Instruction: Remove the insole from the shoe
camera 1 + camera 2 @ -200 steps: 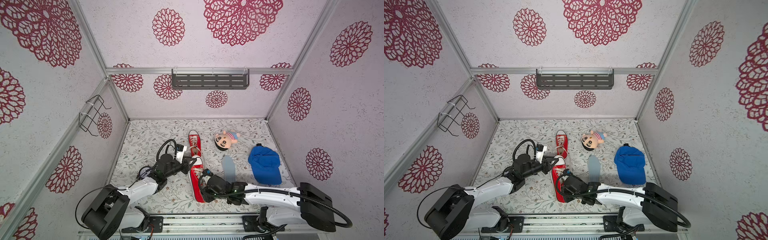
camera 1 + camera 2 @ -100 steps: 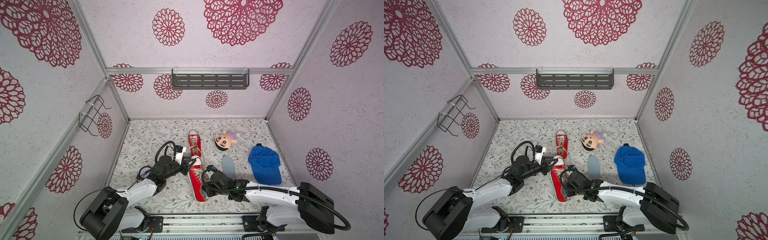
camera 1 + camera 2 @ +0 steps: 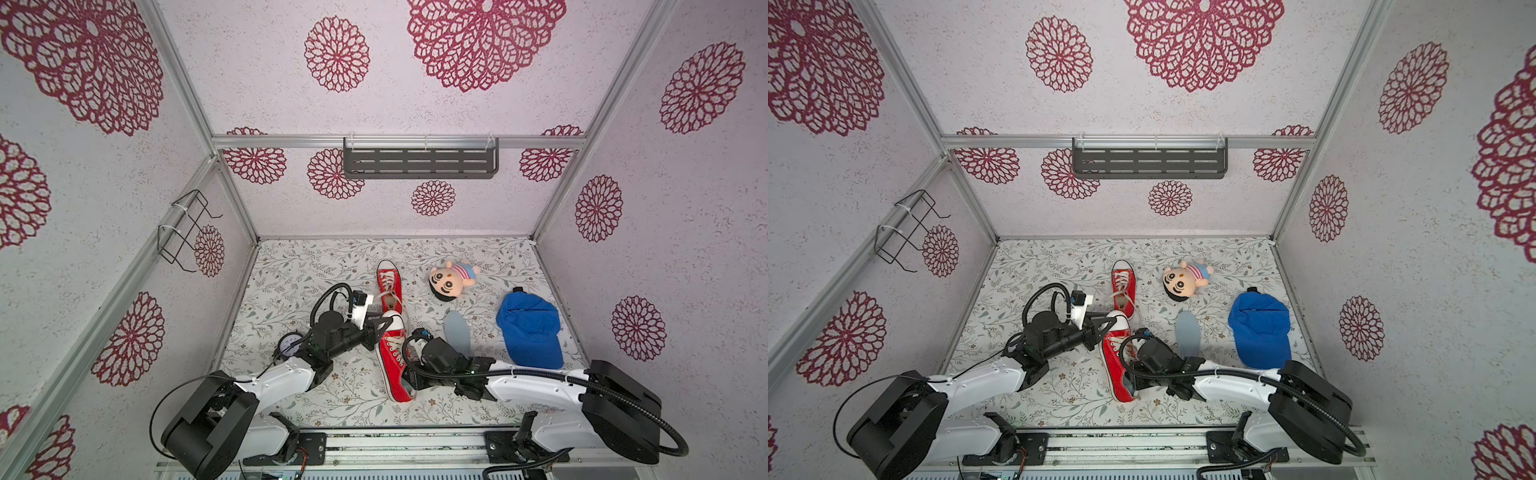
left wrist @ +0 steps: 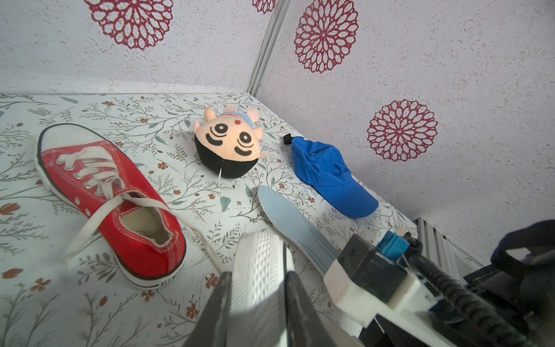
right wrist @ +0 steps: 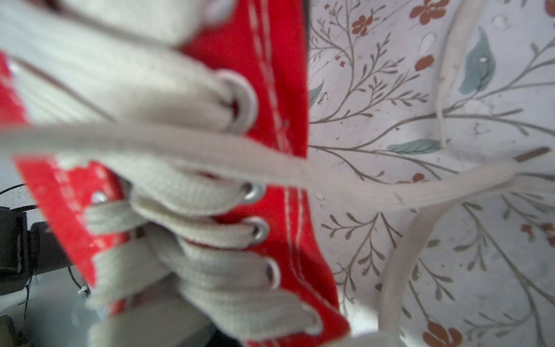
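The left gripper (image 4: 259, 281) is clamped on the white rubber toe of the near shoe (image 3: 392, 357), its dark fingers (image 4: 217, 303) pressed to either side of the ribbed rubber. In both top views the left gripper (image 3: 384, 321) (image 3: 1106, 322) meets that toe from the left side of the booth.

The right gripper (image 3: 411, 376) is down at the heel end of the same near shoe (image 3: 1115, 361), tucked beneath its own wrist. Whether its jaws are open or closed cannot be told. Its wrist camera sits close against the red canvas of the near shoe (image 5: 282, 90), where the grey-white laces (image 5: 210, 156) are blurred and one loose end trails onto the flowered floor (image 5: 390, 90).

A pale blue insole (image 3: 457, 332) (image 3: 1187, 332) (image 4: 288, 216) lies flat on the floor, outside either shoe. It is just beside the right arm, between the near shoe and a blue cap (image 3: 530, 332) (image 3: 1260, 332) (image 4: 327, 174). The right arm hides part of the inside of the near shoe.

The far shoe (image 3: 389, 282) (image 3: 1124, 282) (image 4: 120, 195), also red with its laces loose, lies just beyond the near shoe's toe and points at the back wall. A black-haired doll (image 3: 451, 282) (image 3: 1185, 280) (image 4: 228, 144) lies to its right, near the insole's far tip. A dark slotted shelf (image 3: 419, 162) hangs on the back wall and a wire rack (image 3: 187, 232) on the left wall.
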### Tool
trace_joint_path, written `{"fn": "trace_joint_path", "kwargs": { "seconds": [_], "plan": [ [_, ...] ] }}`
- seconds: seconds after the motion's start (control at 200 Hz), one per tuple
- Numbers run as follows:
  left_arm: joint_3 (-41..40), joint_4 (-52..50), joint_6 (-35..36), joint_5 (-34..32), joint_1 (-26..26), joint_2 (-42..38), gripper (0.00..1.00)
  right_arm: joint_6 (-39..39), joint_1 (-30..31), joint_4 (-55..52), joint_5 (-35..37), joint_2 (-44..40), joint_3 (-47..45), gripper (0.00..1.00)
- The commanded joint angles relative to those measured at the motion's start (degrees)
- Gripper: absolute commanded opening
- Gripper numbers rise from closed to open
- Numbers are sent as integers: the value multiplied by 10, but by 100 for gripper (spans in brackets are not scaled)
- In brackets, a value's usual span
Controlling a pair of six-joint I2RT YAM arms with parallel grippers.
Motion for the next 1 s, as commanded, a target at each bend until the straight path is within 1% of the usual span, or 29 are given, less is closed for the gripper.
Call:
{"fn": "trace_joint_path", "kwargs": {
  "seconds": [0.0, 0.125, 0.21, 0.275, 0.36, 0.44, 0.55, 0.631, 0.781, 0.861, 0.891, 0.931, 0.996],
  "plan": [
    [4, 43, 28, 42, -12, 2, 0, -17, -9, 61, 11, 22, 10, 24],
    [7, 43, 26, 39, -13, 4, 0, -20, -7, 74, 7, 43, 23, 22],
    [8, 39, 23, 31, -13, 1, 0, -21, -5, 73, 8, 55, 32, 12],
    [14, 21, 21, 21, -13, -6, 0, -14, -4, 75, 9, 47, 33, 0],
    [28, -29, 26, 10, -13, -25, 0, -6, -6, 57, 14, 14, 38, 0],
    [40, -80, 39, -14, -15, -47, 0, 0, -13, 33, 11, -26, 43, 0],
    [48, -136, 65, -59, -21, -81, 0, 28, -39, 37, -30, -75, 38, 0],
    [49, -163, 87, -91, -29, -104, 0, 53, -54, 49, -53, -103, 30, 0],
    [46, -188, 118, -130, -37, -132, 0, 89, -71, 74, -81, -141, 13, 0],
    [48, -210, 147, -167, -50, -147, 0, 106, -85, 74, -98, -163, -1, 0],
    [49, -218, 158, -179, -53, -151, 0, 106, -87, 60, -99, -173, -3, 0],
    [48, -226, 167, -192, -54, -159, 0, 96, -91, 15, -98, -186, 1, 0],
    [44, -235, 189, -211, -54, -173, 0, 56, -93, -122, -65, -202, 23, 0]
  ]
}}
